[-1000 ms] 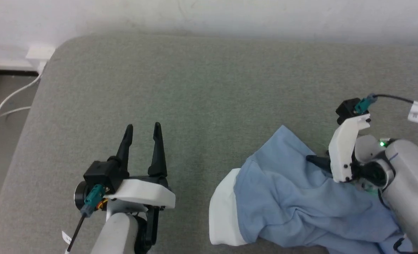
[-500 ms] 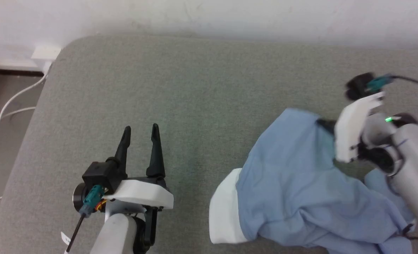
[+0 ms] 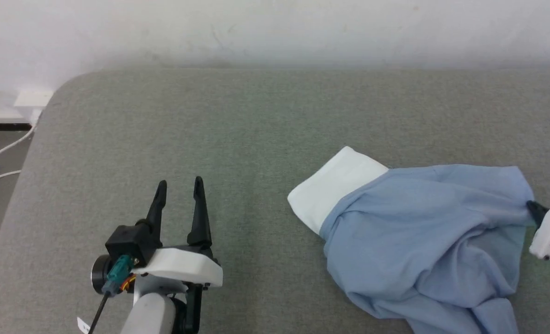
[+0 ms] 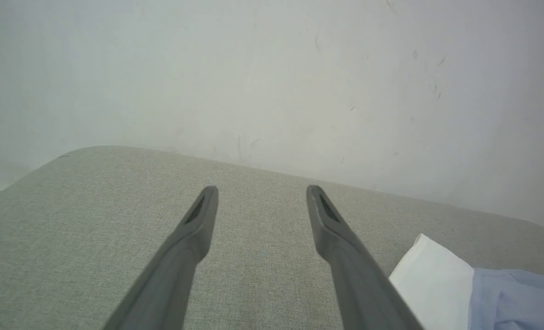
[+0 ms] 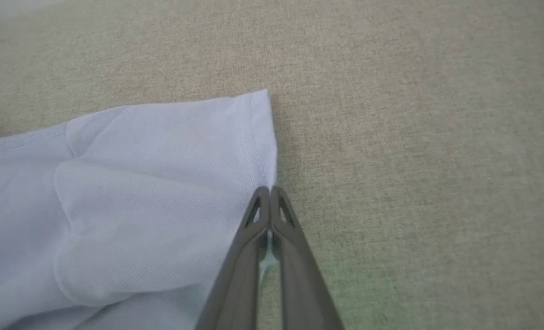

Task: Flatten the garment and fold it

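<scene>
The garment (image 3: 423, 222), a light blue shirt with a wide white collar (image 3: 335, 190), lies crumpled on the right half of the grey cushion (image 3: 238, 120). My right gripper (image 3: 532, 208) is at the view's right edge, shut on the shirt's right hem. In the right wrist view its closed fingertips (image 5: 267, 190) pinch the hem just below a corner of the garment (image 5: 139, 197). My left gripper (image 3: 178, 185) hovers open over bare cushion, well left of the collar. In the left wrist view the left gripper (image 4: 262, 192) has nothing between its fingers, and the collar (image 4: 432, 275) shows at lower right.
A white wall (image 3: 275, 28) runs along the cushion's far edge. Off the cushion's rounded left corner are a white socket block (image 3: 33, 98) and white cables (image 3: 1, 153) over dark floor. Bare cushion stretches left of and behind the shirt.
My right gripper has shut on the shirt's edge and dragged it rightward, stretching the fabric and swinging the collar round. The head camera has shifted. The left gripper stays open in place.
</scene>
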Controlling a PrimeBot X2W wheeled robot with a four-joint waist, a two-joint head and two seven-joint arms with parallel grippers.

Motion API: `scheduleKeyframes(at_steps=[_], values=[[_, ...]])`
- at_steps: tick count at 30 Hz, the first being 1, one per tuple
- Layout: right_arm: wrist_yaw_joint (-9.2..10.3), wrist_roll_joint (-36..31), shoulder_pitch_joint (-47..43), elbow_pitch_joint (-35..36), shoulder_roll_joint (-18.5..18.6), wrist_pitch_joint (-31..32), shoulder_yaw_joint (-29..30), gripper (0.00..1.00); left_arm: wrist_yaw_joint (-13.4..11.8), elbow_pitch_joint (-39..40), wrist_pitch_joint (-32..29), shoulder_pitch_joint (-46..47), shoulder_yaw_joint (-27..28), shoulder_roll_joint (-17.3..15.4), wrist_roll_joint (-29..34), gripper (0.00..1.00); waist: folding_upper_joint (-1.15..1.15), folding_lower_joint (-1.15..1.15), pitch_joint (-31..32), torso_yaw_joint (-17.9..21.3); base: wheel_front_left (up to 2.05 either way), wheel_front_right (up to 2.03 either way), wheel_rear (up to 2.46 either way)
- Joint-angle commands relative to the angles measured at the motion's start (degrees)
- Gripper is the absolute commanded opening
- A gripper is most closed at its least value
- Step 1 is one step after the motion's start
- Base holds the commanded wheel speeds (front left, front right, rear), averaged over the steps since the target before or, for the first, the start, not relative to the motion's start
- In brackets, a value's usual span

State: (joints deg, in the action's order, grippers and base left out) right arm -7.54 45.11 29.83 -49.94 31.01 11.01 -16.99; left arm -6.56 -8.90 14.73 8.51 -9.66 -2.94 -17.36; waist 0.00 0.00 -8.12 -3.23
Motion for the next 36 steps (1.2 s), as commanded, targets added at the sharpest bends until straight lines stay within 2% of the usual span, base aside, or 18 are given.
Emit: scheduleKeyframes(at_steps=[1,7,11,15,16,19,26,31,36], values=[[0.05,-0.4,-1.3,0.1,-1.3,-3.2,0.7,1.00,0.4,-0.3,0.3,-0.8,0.3,0.1,0.6,1.00,0.00,0.00,0.1,1.4,0.00,0.00,0.00],[0.05,-3.8,-6.1,2.9,-4.9,-21.5,4.7,1.00,0.8,-1.7,0.3,-2.0,0.1,0.1,0.3,1.00,0.00,0.00,1.5,3.0,0.00,0.00,0.00],[0.05,-8.3,-11.0,8.7,-7.6,-25.5,7.8,1.00,1.9,-2.9,-1.7,-1.9,-2.3,0.1,-0.8,1.00,0.00,0.00,2.8,3.7,0.00,0.00,0.00],[0.05,-16.2,-17.1,18.5,-10.6,-25.9,12.0,1.00,3.4,-4.2,-6.3,-0.9,-6.8,0.1,-3.4,1.00,0.00,0.00,3.7,5.2,0.00,0.00,0.00],[0.05,-16.2,-17.1,18.5,-10.6,-25.9,12.0,1.00,3.4,-4.2,-6.3,-0.9,-6.8,0.1,-3.4,1.00,0.00,0.00,3.7,5.2,0.00,0.00,0.00],[0.05,-22.4,-21.8,27.3,-14.0,-25.9,14.4,1.00,4.3,-5.8,-9.9,0.5,-9.9,0.1,-5.9,1.00,0.00,0.00,4.2,6.7,0.00,0.00,0.00],[0.05,-30.0,-32.0,47.0,-21.0,-19.5,19.0,1.00,5.4,-13.3,-18.3,6.0,-14.4,0.1,-9.5,1.00,0.00,0.00,4.4,9.3,0.00,0.00,0.00],[0.05,-31.4,-35.8,55.1,-23.9,-15.1,20.1,1.00,6.1,-21.4,-23.2,11.9,-15.7,0.1,-10.4,1.00,0.00,0.00,3.3,11.2,0.00,0.00,0.00],[0.05,-33.9,-36.4,58.7,-24.0,-13.3,19.4,1.00,7.5,-29.8,-27.1,18.3,-17.1,0.0,-10.1,1.00,0.00,0.00,1.7,13.0,0.00,0.00,0.00]])
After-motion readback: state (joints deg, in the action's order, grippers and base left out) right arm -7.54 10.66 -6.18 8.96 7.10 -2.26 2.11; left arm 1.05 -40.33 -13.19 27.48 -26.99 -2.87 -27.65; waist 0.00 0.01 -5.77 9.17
